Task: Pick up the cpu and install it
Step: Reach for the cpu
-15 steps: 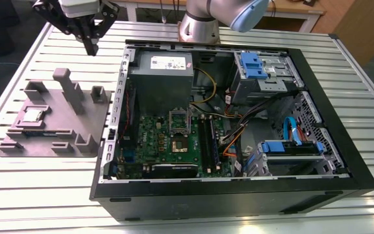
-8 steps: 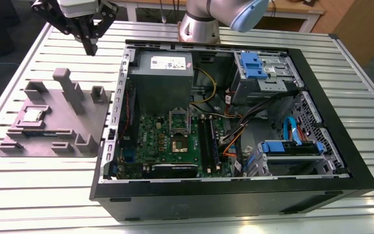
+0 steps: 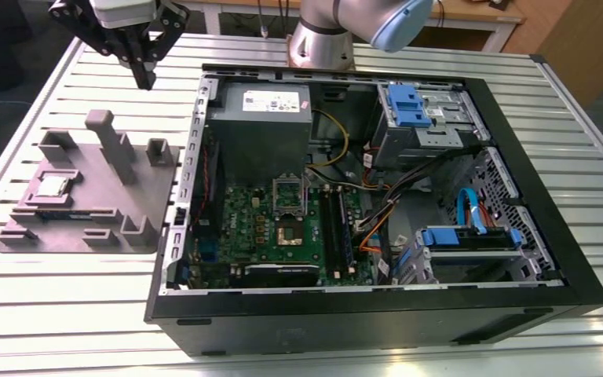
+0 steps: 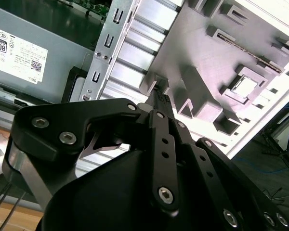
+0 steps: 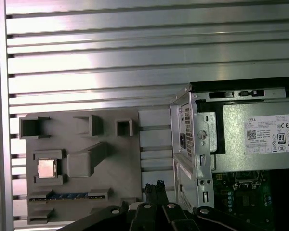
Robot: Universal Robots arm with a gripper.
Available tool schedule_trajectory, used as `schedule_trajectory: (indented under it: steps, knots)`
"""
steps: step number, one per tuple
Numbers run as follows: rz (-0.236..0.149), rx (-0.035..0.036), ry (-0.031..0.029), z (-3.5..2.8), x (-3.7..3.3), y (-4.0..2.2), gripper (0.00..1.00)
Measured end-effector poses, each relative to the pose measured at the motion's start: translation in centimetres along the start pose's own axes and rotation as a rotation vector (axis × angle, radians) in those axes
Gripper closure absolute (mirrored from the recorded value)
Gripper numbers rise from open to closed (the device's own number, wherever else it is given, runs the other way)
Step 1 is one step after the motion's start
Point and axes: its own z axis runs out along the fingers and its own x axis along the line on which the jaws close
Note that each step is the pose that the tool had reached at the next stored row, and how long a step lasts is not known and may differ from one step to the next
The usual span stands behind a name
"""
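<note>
Black hand (image 3: 147, 77) hangs clenched, empty, over ribbed metal tabletop (image 3: 60, 306); square silvery cpu (image 3: 50, 186) sits in grey tray (image 3: 107, 200).

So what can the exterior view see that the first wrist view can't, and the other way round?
Exterior view's extras: the blue drive brackets, the cables, the arm. First wrist view's extra: the case's outer back wall. Shared: the tray, the cpu lying in it, the grey box and the gripper.
</note>
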Motion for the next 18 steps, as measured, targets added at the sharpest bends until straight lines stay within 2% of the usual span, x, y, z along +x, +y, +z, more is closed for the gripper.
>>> schedule_trajectory:
  steps: [18]
  knots:
    - [0.000,0.0000,0.0000,0.00,0.75,-0.06,0.90]
